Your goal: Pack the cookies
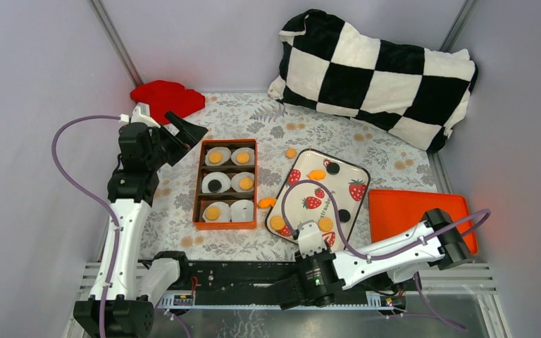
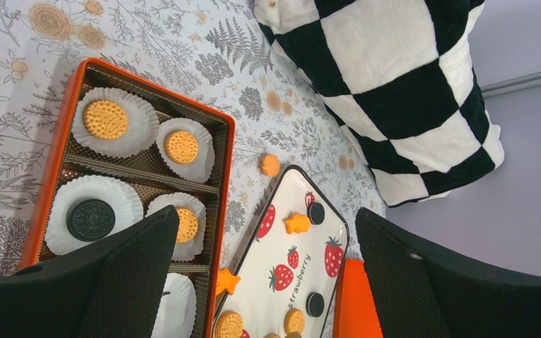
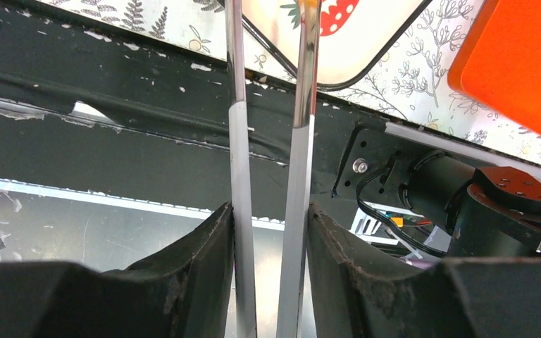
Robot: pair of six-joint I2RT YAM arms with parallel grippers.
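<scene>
The right gripper [image 3: 269, 211] clamps metal tongs [image 3: 234, 70] aimed at the strawberry tray [image 1: 341, 184], where unpacked cookies [image 1: 277, 222] lie, while the left gripper [image 1: 183, 134] hangs open beside the nearly filled box [image 1: 225, 225], apparently keeping clear.

Soft, even light is filling the overhead view, leaving faint shadows on the desk [image 1: 183, 232]. Glare is streaking the metal rods [image 3: 237, 141] in the right wrist view; the right pincer [image 3: 269, 215] at 6 o'clock is blurring dark.
</scene>
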